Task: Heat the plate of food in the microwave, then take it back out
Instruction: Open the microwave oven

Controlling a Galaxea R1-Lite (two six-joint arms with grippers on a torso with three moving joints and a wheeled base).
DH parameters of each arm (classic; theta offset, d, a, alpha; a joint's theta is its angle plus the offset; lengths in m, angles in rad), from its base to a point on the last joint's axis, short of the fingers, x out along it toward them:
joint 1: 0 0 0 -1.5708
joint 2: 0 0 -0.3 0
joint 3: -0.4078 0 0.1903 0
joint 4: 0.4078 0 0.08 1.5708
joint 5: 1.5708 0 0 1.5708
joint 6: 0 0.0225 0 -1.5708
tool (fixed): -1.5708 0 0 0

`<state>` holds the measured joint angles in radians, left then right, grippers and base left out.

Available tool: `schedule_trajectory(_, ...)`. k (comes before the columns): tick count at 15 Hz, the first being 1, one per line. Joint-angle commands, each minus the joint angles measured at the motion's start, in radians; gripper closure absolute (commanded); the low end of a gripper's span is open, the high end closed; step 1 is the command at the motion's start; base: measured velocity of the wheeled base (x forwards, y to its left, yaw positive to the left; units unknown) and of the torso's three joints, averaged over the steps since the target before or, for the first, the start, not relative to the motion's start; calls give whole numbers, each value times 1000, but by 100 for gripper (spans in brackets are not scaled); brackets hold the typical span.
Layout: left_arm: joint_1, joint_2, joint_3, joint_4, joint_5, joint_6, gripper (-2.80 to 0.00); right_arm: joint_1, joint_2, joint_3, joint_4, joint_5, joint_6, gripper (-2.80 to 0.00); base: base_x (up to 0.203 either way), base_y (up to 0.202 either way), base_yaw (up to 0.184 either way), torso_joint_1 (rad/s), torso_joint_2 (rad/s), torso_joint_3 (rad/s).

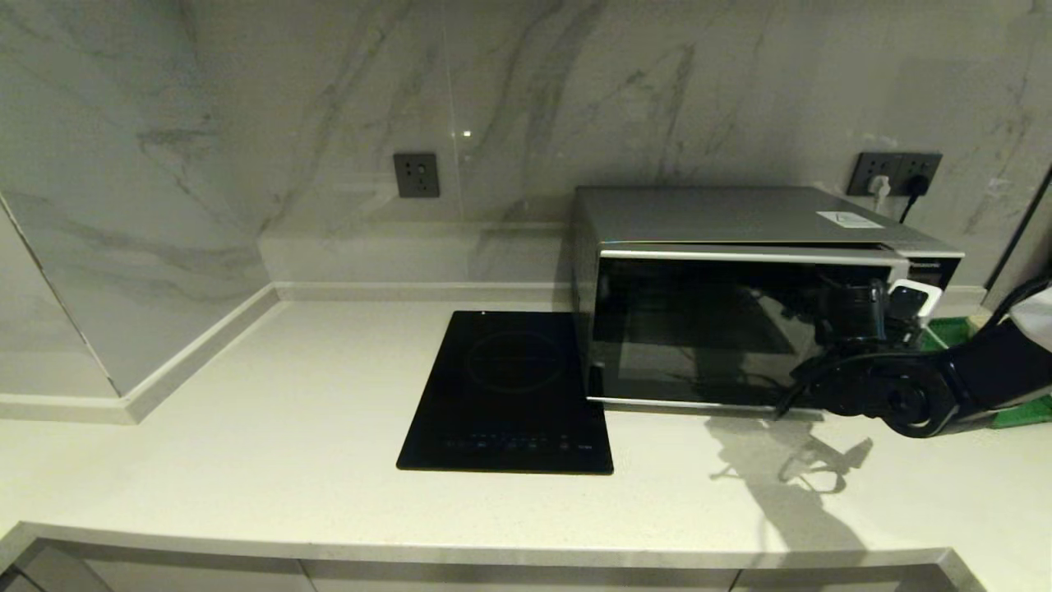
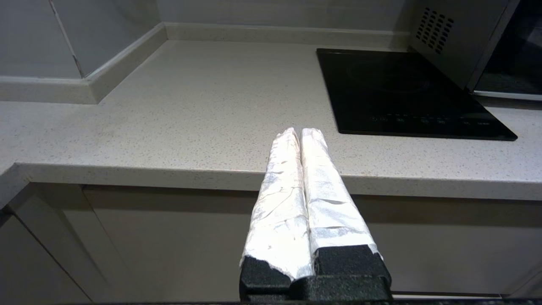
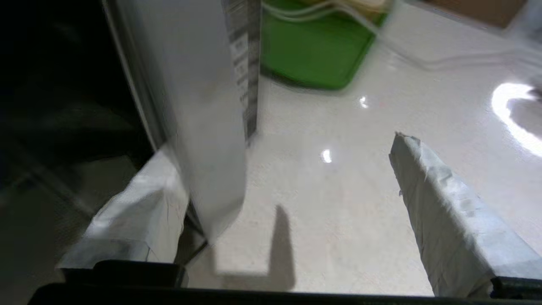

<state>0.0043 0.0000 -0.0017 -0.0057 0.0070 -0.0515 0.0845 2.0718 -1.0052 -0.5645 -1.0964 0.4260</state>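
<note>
The silver microwave (image 1: 740,222) stands at the back right of the counter, its dark glass door (image 1: 707,329) a little ajar. My right gripper (image 1: 896,308) is at the door's right edge. In the right wrist view this gripper (image 3: 283,148) is open: the door's silver edge (image 3: 199,127) stands between its fingers, one taped finger (image 3: 131,212) on the door's dark side, the other (image 3: 444,203) well apart over the counter. The plate of food is out of view. My left gripper (image 2: 300,133) is shut on nothing, held before the counter's front edge; the microwave's side (image 2: 457,38) shows beyond it.
A flat black induction cooktop (image 1: 509,395) lies left of the microwave. A green tray (image 3: 313,51) sits on the counter right of the microwave, with a white cable running past it. Wall sockets (image 1: 896,173) are behind the microwave.
</note>
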Motion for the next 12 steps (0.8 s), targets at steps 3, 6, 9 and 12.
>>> schedule_trajectory(3,0,-1,0,0,1,-1,0,4,-55,89,-48,7,3,-280,0,0,0,0,0,0)
schedule_trajectory(6,-1,0,0,0,1,-1,0,63,-81,142,-50,76,-2,-280,0,0,0,0,0,0)
schedule_trajectory(9,0,0,0,0,1,-1,0,202,-196,212,-48,145,-15,-280,0,0,0,0,0,0)
schedule_trajectory(12,0,0,0,0,1,-1,0,351,-388,284,-43,182,-71,-280,0,0,0,0,0,0)
